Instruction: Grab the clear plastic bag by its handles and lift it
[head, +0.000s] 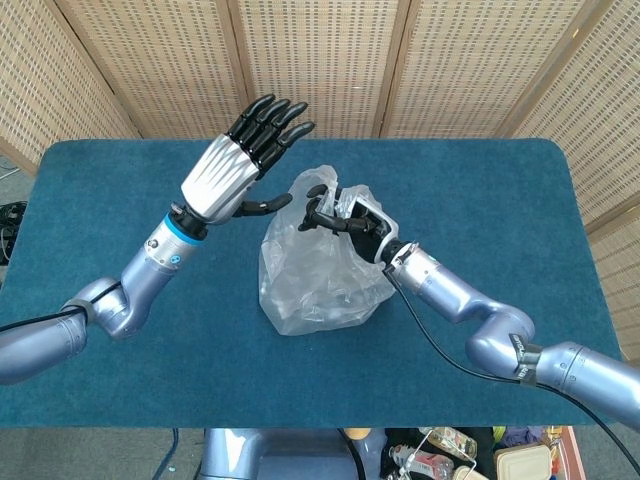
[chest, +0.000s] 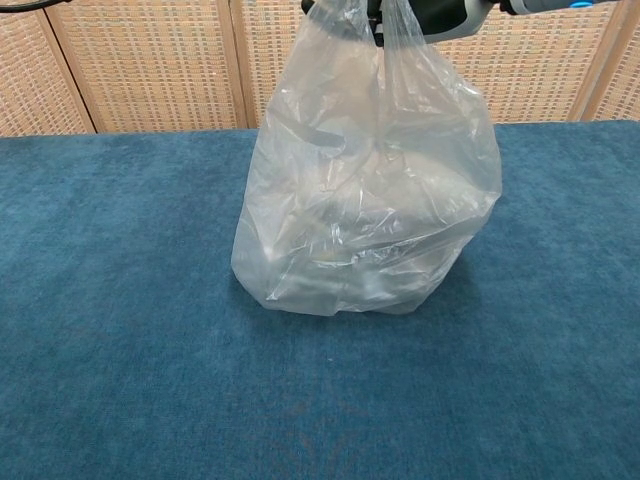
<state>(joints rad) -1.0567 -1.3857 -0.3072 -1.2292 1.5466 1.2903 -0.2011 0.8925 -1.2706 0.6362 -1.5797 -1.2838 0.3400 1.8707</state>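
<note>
The clear plastic bag (head: 318, 288) (chest: 365, 200) stands on the blue table (head: 120, 230), its base still resting on the cloth in the chest view. My right hand (head: 350, 218) grips the bag's handles (chest: 385, 35) gathered at the top, which are drawn taut upward. In the chest view only the underside of that hand (chest: 440, 12) shows at the top edge. My left hand (head: 232, 165) hovers up and to the left of the bag, fingers spread and apart from the plastic, holding nothing.
A woven screen (head: 320, 60) stands behind the table's far edge. Bare blue cloth (chest: 120, 330) lies around the bag on all sides. Cluttered items (head: 470, 455) lie below the table's near edge.
</note>
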